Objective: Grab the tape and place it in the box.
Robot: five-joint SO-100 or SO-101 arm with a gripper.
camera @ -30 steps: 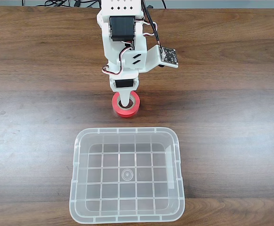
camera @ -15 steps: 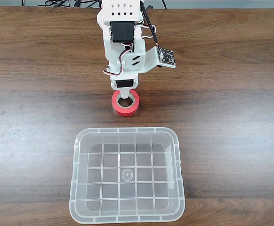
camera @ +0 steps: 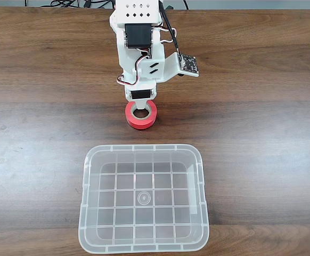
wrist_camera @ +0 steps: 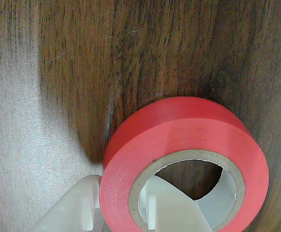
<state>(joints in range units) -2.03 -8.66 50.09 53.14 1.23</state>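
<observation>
Since a second ago the white printed arm has drawn its fingers closer together, and the small bright red roll of tape with its grey-beige core (camera: 140, 116) has shifted with them, a little farther from the clear plastic rectangular box with the grid-patterned bottom (camera: 200, 176); the tape sits on the dark wood-grain worktop (camera: 261, 122), apart from the box's rim; the fingers (camera: 140, 112) reach down at the roll, one white finger (wrist_camera: 172, 210) inside the core ring and the other (wrist_camera: 75, 210) just outside the red wall in the wrist view, so they stand narrow, straddling the wall of the tape; whether they press it firmly I cannot tell; the box lies below the tape in the fixed view.
</observation>
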